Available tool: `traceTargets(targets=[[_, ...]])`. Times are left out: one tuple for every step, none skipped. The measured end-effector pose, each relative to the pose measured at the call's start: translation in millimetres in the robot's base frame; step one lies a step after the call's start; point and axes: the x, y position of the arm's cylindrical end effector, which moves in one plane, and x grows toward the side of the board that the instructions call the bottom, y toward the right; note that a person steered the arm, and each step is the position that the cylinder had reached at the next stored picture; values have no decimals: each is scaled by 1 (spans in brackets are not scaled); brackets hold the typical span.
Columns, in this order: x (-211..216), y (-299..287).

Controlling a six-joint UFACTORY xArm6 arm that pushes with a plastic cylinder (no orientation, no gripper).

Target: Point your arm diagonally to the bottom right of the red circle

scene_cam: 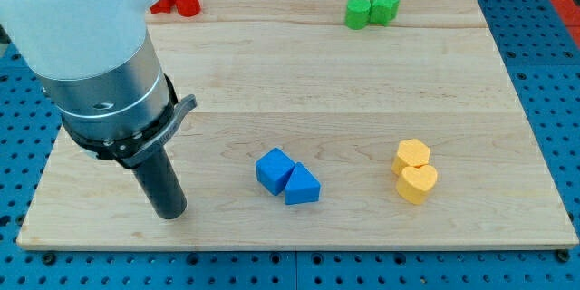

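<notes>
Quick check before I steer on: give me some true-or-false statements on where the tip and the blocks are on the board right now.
1. My tip is near the board's bottom-left corner. True.
2. My tip touches a red block. False: the red blocks are at the view's top left, far from it.
3. The two blue blocks touch each other. True.
4. The green blocks lie at the view's bottom. False: they lie along the top edge.
5. The yellow blocks lie right of the blue ones. True.
</notes>
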Motion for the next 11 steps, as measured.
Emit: traceTargets(targets=[[0,-4],[-31,-25],[-106,28],[-131,28],[-133,28],[-133,28],[-158,28],[-185,31],[-186,31],[-186,31],[-239,31]])
